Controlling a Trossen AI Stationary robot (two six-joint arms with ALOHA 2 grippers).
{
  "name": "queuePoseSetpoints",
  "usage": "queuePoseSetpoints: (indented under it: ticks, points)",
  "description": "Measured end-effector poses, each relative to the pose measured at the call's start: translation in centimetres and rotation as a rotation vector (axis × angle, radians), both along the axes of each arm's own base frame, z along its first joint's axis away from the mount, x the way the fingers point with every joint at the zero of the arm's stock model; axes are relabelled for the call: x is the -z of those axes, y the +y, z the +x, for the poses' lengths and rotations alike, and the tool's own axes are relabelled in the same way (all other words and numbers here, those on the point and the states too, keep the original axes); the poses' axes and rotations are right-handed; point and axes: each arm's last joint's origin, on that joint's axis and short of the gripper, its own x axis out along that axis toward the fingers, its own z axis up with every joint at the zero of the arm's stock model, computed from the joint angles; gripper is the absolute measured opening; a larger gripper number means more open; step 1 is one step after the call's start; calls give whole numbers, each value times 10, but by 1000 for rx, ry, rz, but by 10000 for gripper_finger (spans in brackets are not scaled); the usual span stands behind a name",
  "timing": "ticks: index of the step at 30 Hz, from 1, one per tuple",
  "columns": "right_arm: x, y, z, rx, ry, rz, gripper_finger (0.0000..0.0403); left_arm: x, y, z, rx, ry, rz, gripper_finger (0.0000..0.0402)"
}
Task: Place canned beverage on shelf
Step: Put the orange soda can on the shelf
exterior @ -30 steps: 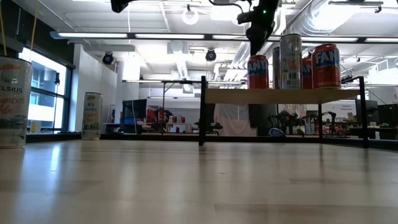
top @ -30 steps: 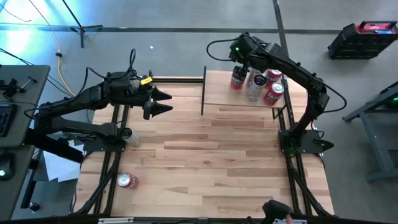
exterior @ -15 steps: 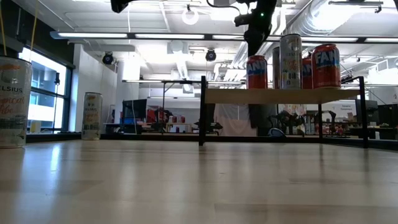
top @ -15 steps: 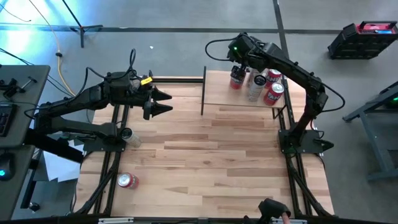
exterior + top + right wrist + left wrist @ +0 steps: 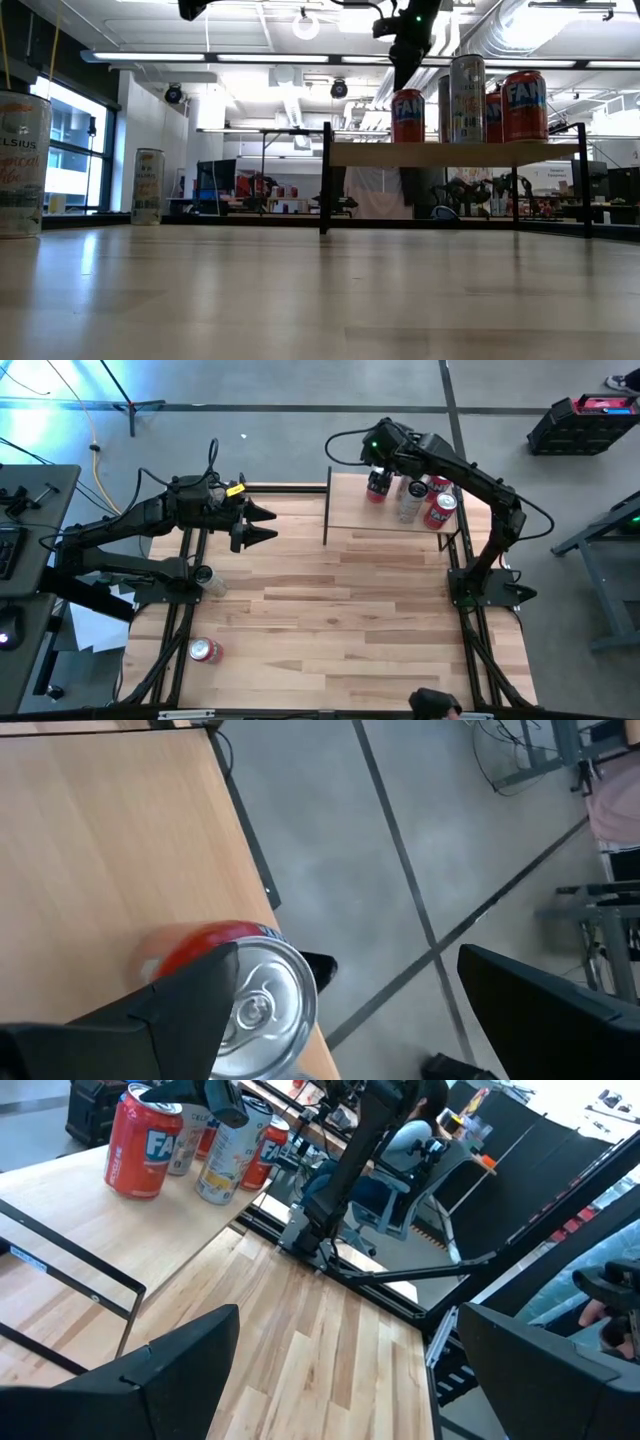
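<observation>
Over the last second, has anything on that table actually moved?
The right gripper, open above the red can on the shelf, edged slightly sideways and down. The can stands free, not held. The left gripper, the other shelf cans and two tabletop cans kept their places.

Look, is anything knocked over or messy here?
No. One red can stands upright near the table's front left corner. The cans on the shelf stand upright, and nothing looks spilled.

Pale smooth wood shelf (image 5: 365, 515) with thin black metal uprights, glossy metal cans (image 5: 408, 115), planked wooden tabletop (image 5: 340, 620).
</observation>
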Motion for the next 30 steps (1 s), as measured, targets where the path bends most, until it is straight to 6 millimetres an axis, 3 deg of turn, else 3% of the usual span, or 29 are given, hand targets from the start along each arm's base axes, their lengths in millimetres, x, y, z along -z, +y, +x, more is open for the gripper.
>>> queuePoseSetpoints:
  ticks: [13, 21, 30]
  points:
    - [-7, -3, 7, -33, -139, -1, 362, 0, 0, 0, -1, 0, 3, 365]
    - [7, -15, 7, 16, -100, 47, 362, 0, 0, 0, -2, 0, -1, 365]
    - [7, -16, 4, 60, -73, 18, 362, 0, 0, 0, -2, 0, 4, 365]
